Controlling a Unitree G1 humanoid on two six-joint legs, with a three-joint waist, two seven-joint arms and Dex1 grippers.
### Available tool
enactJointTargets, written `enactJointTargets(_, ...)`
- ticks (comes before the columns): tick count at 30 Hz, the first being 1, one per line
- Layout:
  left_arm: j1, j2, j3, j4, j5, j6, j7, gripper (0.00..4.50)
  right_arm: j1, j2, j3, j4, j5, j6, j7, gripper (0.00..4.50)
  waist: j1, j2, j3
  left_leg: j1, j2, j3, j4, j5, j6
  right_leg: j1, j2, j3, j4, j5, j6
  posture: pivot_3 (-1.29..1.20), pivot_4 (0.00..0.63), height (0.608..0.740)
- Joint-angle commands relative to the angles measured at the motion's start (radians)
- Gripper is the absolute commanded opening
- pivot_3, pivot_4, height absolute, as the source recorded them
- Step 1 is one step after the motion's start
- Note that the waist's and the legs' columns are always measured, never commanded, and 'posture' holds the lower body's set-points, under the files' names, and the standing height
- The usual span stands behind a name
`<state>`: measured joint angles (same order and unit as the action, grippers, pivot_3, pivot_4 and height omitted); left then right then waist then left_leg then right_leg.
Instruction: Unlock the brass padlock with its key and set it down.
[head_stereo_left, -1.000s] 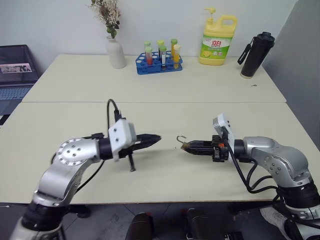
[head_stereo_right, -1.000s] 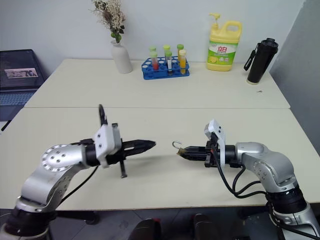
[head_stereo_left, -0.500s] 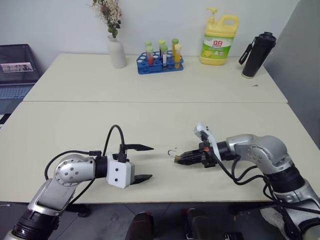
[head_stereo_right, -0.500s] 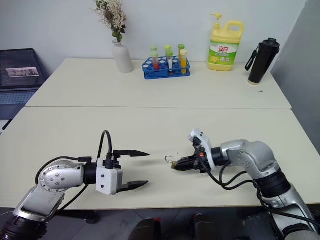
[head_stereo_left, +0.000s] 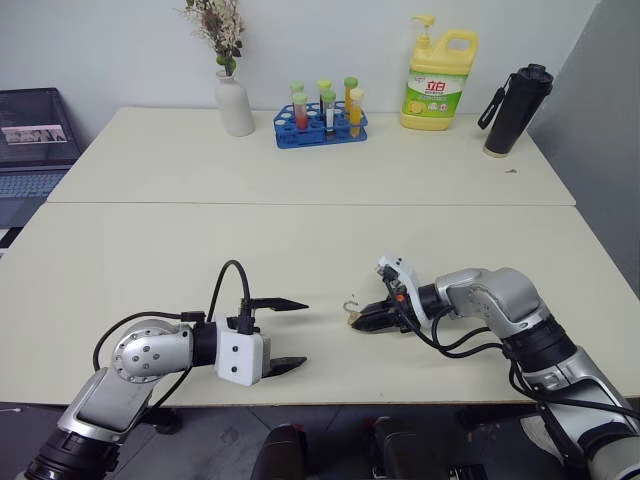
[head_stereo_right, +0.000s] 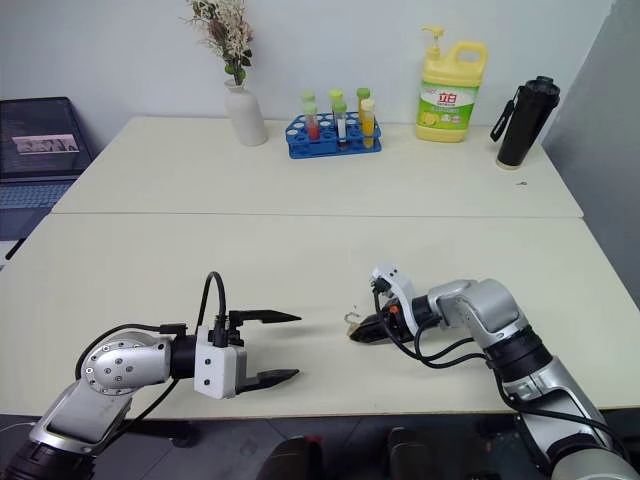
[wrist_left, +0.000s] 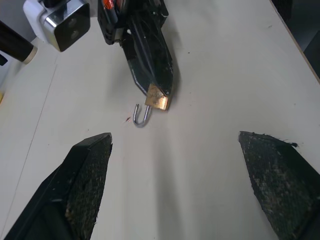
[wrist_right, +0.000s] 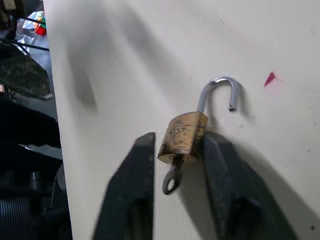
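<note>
brass padlock: dull brass body, shiny steel shackle; key metal; table matt cream laminate.

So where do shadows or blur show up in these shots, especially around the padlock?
Right wrist view: the brass padlock is slightly soft, and a broad grey shadow lies over the table above it. Left wrist view: padlock and shackle look crisp, with a faint shadow band below them. Left eye view: even, soft light, only pale shadows under both arms.
</note>
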<state>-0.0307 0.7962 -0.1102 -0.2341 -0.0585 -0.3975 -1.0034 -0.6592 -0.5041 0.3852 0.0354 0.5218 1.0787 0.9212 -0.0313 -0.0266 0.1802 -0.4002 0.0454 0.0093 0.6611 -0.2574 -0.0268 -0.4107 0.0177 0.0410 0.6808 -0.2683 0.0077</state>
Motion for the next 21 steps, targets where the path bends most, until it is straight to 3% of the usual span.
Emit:
enactJointTargets(1,0.008,-0.013,0.008,-0.037,-0.028,0.038,0.025,4.24,-0.010,-0.045,-0.016,-0.031,-0.041,-0.032,0.005,2.95,0.000,0.000,0.000,0.000,0.000,0.000,0.000,0.000,0.000,0.000,0.000,0.000,0.000,0.000,0.000,0.00,0.150,0.740)
enactJointTargets(4,0.019,-0.028,0.024,-0.071,-0.080,0.138,0.044,4.24,0.000,-0.098,-0.058,-0.068,-0.046,-0.061,0.014,4.04,0.003,0.000,0.000,0.000,0.000,0.000,0.000,0.000,0.000,0.000,0.000,0.000,0.000,0.000,0.000,0.00,0.150,0.740)
enactJointTargets(6,0.026,-0.028,0.043,-0.104,-0.127,0.246,0.060,4.24,0.020,-0.139,-0.080,-0.107,-0.062,-0.147,0.041,4.42,0.003,0.000,0.000,0.000,-0.001,0.000,0.001,0.000,0.000,0.000,-0.001,0.000,0.000,0.000,0.000,0.00,0.150,0.740)
enactJointTargets(8,0.032,-0.020,0.056,-0.130,-0.150,0.328,0.067,4.24,0.036,-0.166,-0.104,-0.141,-0.053,-0.175,0.063,4.42,0.001,0.000,0.000,0.000,-0.001,0.000,0.000,0.000,0.000,0.000,-0.001,0.000,0.000,0.000,0.000,0.00,0.150,0.740)
enactJointTargets(12,0.045,0.010,0.116,-0.177,-0.150,0.514,0.119,4.24,0.175,-0.239,-0.190,-0.270,-0.136,-0.526,0.099,4.42,0.001,0.000,0.000,0.000,0.000,-0.001,-0.001,0.000,0.000,0.000,0.001,-0.001,0.000,0.000,0.000,0.00,0.150,0.740)
enactJointTargets(18,0.094,0.044,0.203,-0.203,-0.211,0.584,0.084,4.24,0.332,-0.272,-0.310,-0.359,-0.083,-0.667,0.161,4.42,0.000,0.000,0.000,0.001,0.000,-0.001,-0.001,0.000,0.000,0.001,0.001,0.000,0.000,-0.001,0.000,0.00,0.150,0.740)
enactJointTargets(21,0.112,0.063,0.237,-0.205,-0.229,0.592,0.067,4.24,0.387,-0.324,-0.319,-0.351,-0.141,-0.770,0.203,4.42,0.001,0.000,0.000,0.001,0.000,-0.001,-0.001,0.000,0.000,0.001,0.000,0.000,0.000,-0.001,0.000,0.00,0.150,0.740)
